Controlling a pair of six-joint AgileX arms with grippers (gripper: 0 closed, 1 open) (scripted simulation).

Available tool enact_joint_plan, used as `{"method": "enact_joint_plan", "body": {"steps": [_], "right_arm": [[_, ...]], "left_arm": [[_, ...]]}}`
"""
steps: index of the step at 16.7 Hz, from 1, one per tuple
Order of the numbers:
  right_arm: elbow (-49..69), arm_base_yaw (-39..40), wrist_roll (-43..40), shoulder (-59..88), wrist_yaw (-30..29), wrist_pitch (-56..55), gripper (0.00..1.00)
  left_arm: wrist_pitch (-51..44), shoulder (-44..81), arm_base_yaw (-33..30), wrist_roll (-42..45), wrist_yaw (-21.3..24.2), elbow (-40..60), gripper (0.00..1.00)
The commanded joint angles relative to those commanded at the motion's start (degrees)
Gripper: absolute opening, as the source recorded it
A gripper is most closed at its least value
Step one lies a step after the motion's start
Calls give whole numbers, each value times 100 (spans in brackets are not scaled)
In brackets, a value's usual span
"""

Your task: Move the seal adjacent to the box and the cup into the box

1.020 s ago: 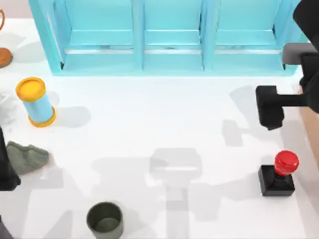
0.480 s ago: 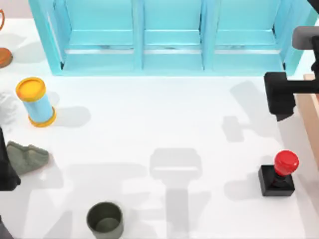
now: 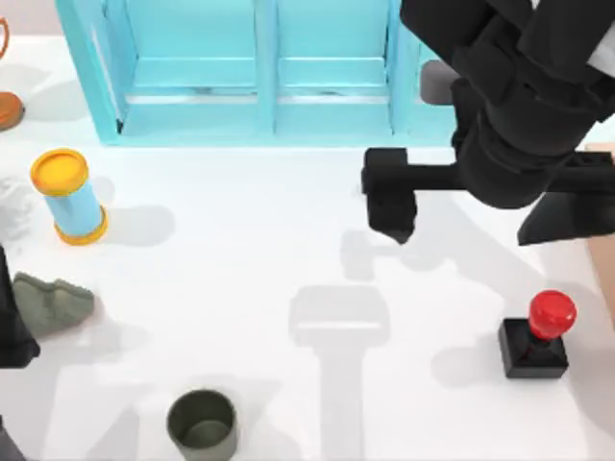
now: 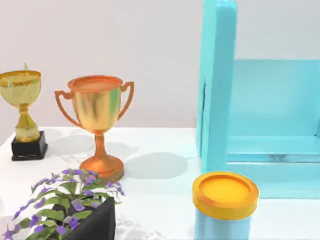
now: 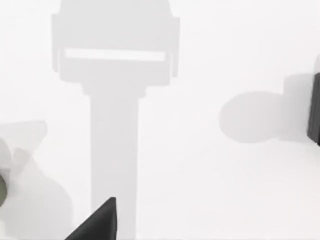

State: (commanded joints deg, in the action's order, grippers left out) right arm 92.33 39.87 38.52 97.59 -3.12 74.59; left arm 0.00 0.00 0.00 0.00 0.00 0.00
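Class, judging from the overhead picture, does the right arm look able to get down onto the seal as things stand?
Probably yes: the seal stands alone on bare table near the right edge, nothing above it, and the right gripper hangs over open tabletop nearby.

The top camera is looking straight down on the white surface (image 3: 250, 259) from well above. The left wrist camera is sitting low, facing sideways toward the turquoise shelf unit (image 4: 220, 90) and blue cylinder (image 4: 225, 200), both also lying under the top camera. The right wrist camera is pointing down close over bare surface.
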Motion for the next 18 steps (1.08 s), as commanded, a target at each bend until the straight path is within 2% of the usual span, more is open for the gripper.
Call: {"method": "enact_joint_plan", "body": {"steps": [4,7,12,18], "right_arm": [[939,1350,1215,1132,72,97,100],[1596,1992,1943,1983,161,202,100],[2314,2358,2588,2934,288,355,100],[2336,2355,2620,3002,295,336,100]], "left_arm": [[0,0,0,0,0,0,100],[0,0,0,0,0,0,100],[0,0,0,0,0,0,100],[0,0,0,0,0,0,100]]}}
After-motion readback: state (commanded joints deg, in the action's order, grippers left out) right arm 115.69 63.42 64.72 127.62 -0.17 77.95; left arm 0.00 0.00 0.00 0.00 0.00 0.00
